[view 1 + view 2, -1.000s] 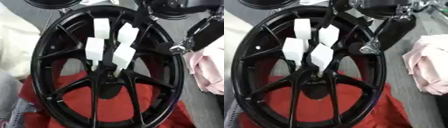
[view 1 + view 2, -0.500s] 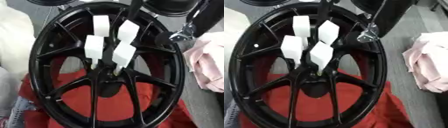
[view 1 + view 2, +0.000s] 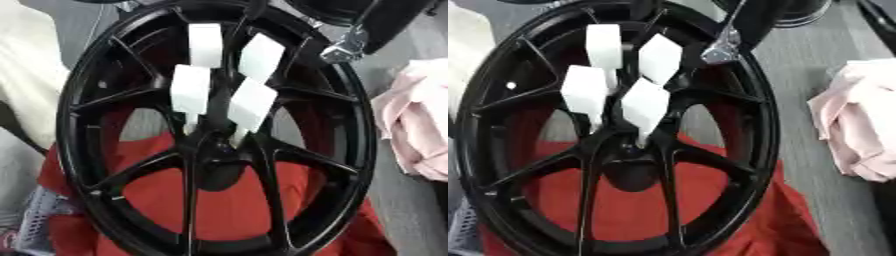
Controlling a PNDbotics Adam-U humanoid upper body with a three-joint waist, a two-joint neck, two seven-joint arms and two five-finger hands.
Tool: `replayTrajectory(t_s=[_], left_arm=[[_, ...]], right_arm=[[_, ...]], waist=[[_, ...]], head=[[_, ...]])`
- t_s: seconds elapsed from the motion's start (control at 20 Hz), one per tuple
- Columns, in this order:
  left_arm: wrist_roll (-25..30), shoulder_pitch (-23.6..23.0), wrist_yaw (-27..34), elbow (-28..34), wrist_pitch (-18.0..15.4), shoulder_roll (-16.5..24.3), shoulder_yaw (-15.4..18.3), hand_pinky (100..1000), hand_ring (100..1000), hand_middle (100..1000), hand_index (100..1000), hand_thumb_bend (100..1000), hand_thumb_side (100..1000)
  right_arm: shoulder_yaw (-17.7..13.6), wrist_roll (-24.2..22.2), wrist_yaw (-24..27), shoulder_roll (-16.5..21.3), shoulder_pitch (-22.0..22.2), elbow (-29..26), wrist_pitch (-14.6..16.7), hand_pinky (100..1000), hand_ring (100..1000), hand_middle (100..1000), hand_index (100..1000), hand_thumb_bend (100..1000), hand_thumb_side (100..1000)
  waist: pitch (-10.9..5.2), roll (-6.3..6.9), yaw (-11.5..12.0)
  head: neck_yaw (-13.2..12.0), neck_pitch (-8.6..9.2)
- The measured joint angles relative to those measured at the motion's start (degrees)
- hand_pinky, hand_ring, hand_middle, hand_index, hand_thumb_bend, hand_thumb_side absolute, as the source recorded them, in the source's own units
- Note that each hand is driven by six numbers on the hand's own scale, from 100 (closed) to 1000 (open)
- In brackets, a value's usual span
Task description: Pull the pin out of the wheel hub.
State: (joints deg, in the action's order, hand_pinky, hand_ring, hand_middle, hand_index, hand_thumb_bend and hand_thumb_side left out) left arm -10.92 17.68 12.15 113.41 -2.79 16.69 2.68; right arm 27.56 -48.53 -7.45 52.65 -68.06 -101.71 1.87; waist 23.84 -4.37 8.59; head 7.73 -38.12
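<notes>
Robot hand on the right [image 3: 385, 25] shows only as a glossy black bulk w/ a silver metal fitting at the upper right, just over the wheel rim; its fingers aren't visible, so whether it's spread or closed can't be told. No left one shows. Wheel hub [image 3: 214, 150] sits at the centre of a black, smooth-finished alloy wheel [image 3: 767, 125] w/ thin paired spokes, lying on a red cloth [image 3: 227, 200] that shows through the lower gaps. Four white blocky pins [image 3: 252, 104], flat-faced and roughly rectangular w/ narrow stems, stand in a cluster in the hub area, tilted slightly apart, none gripped. Grey surface [image 3: 798, 60] lies right of the rim. Crumpled pale pink cloth [image 3: 859, 125] rests on it, apart from the wheel. Soft whitish fabric [image 3: 31, 80] lies along the left edge.
</notes>
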Motion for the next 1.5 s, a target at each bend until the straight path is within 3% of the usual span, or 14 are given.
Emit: replayTrajectory(t_s=[0.7,1.15,1.5], left_arm=[[0.00,0.05,0.40,0.00,0.00,-0.13,0.00,818,708,718,897,131,869],[0.01,0.07,0.47,0.00,0.01,-0.58,-0.01,820,708,719,898,134,872],[0.02,0.07,0.48,0.00,0.02,-0.73,-0.01,821,709,720,898,136,873]], right_arm=[[0.76,0.47,-1.06,-0.46,1.61,3.13,1.37,861,850,790,840,268,100],[1.49,-0.05,-1.06,-0.48,2.92,4.46,1.47,854,841,768,819,277,100],[1.77,0.03,-1.03,-0.97,3.07,4.95,0.97,843,810,616,685,170,100]], waist=[[1.95,-0.02,1.25],[2.40,-0.07,1.72],[2.49,-0.22,1.99]], head=[[0.52,0.77],[0.96,0.99],[1.02,0.99]])
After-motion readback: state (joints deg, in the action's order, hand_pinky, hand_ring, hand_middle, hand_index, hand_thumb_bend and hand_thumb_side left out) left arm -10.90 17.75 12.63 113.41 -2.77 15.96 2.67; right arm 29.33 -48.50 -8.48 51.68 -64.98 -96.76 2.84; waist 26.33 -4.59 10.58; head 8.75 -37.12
